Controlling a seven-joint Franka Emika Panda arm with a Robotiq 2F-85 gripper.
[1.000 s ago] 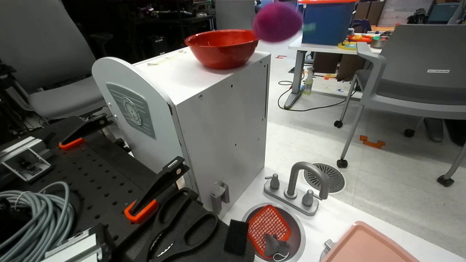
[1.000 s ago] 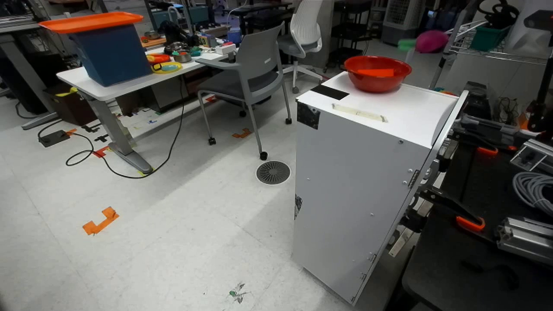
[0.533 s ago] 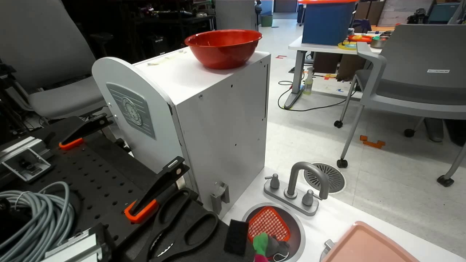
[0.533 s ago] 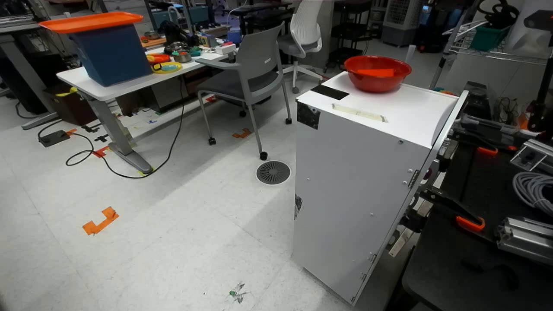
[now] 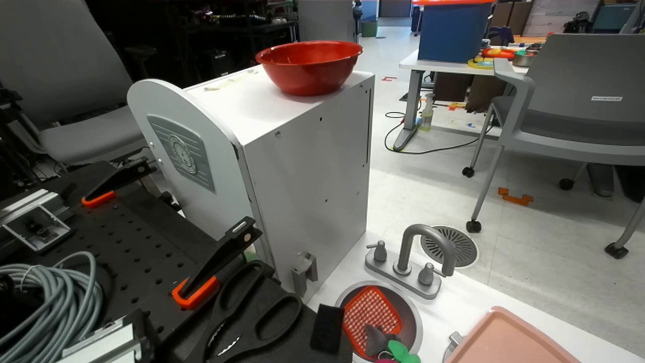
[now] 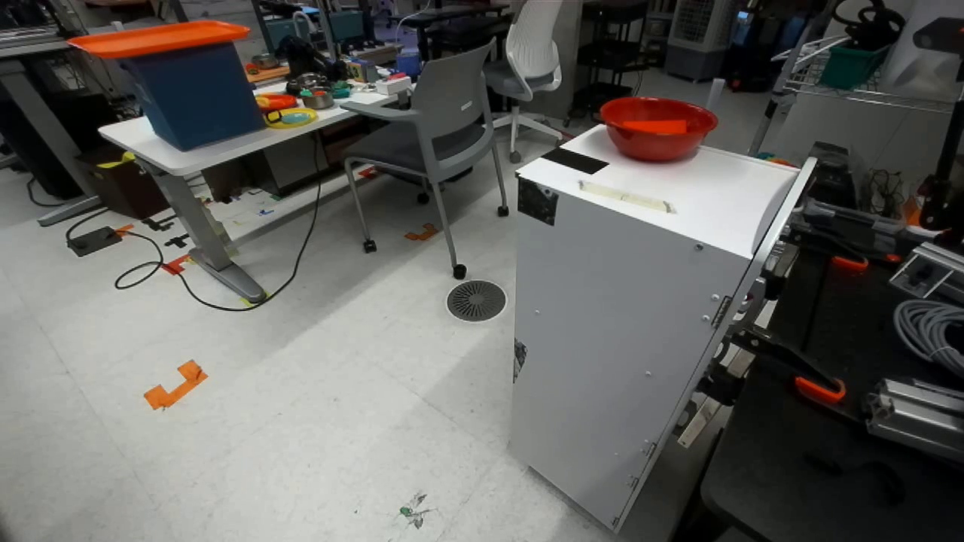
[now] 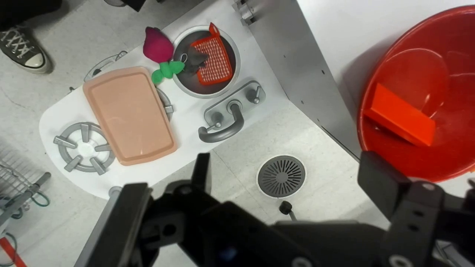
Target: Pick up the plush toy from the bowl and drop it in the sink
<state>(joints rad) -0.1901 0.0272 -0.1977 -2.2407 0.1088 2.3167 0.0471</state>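
Note:
The plush toy (image 7: pixel 158 45) has a magenta body and green leaves. In the wrist view it lies beside the sink at the counter's front edge, its leaves over the rim. In an exterior view its green leaves (image 5: pixel 401 352) show at the bottom edge; most of the body is cut off. The sink (image 7: pixel 238 61) is a round grey basin, also seen in an exterior view (image 5: pixel 414 322). The red bowl (image 5: pixel 310 73) stands on a white cabinet, also seen in an exterior view (image 6: pixel 663 149). My gripper (image 7: pixel 289 177) is open and empty, high above, left of the bowl (image 7: pixel 456 126).
A red checked pad (image 7: pixel 215 61) and a grey toy (image 7: pixel 195 61) lie in the sink. A grey faucet (image 7: pixel 226 129) rises behind it. A pink tray (image 7: pixel 133 115) lies on the counter. An orange block (image 7: pixel 402 116) lies in the bowl. The white cabinet (image 5: pixel 312 176) stands beside the sink.
One second ago the plush toy was blurred in the air beside the bowl. Half a second ago it was at the sink's front. It has since shifted slightly right in an exterior view.

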